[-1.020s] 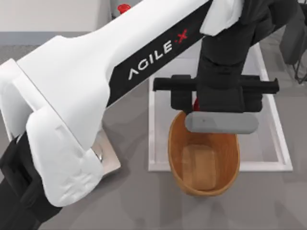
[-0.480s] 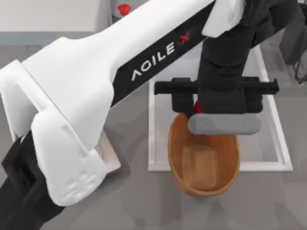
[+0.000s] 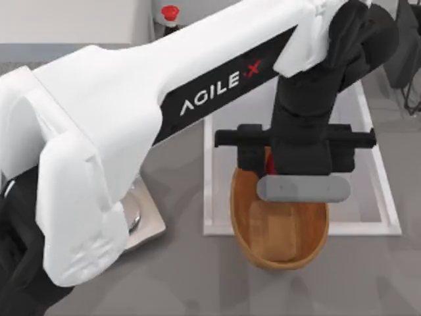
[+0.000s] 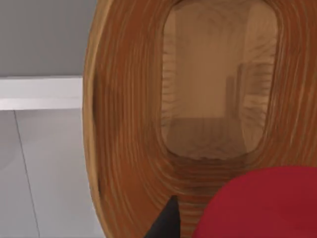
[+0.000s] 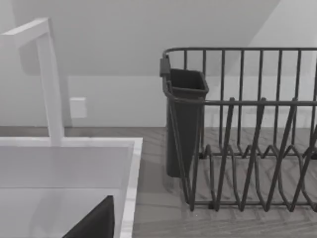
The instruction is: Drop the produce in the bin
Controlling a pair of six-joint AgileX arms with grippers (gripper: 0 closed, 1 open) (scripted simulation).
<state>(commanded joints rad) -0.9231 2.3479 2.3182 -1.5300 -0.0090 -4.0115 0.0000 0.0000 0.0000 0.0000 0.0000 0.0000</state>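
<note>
Most of the job looks done: the produce (image 4: 262, 206) is off the table, carried by the left gripper (image 3: 268, 155) and hanging over the far end of the bin (image 3: 279, 220). From above only a sliver of red shows between the black gripper parts, right at the bin's far rim. In the left wrist view the red ball sits low and close, with the bin's ribbed wall and pale flat bottom (image 4: 218, 99) open beneath it, and one dark fingertip (image 4: 166, 223) just beside the fruit. I judge the fingers pinched on the produce, since it hangs above the bin without falling. The bin itself lies half inside the white sink basin (image 3: 368, 224). What is left is the release, so the fruit falls inside. The right arm stays parked, near a dish rack (image 5: 247, 129).
</note>
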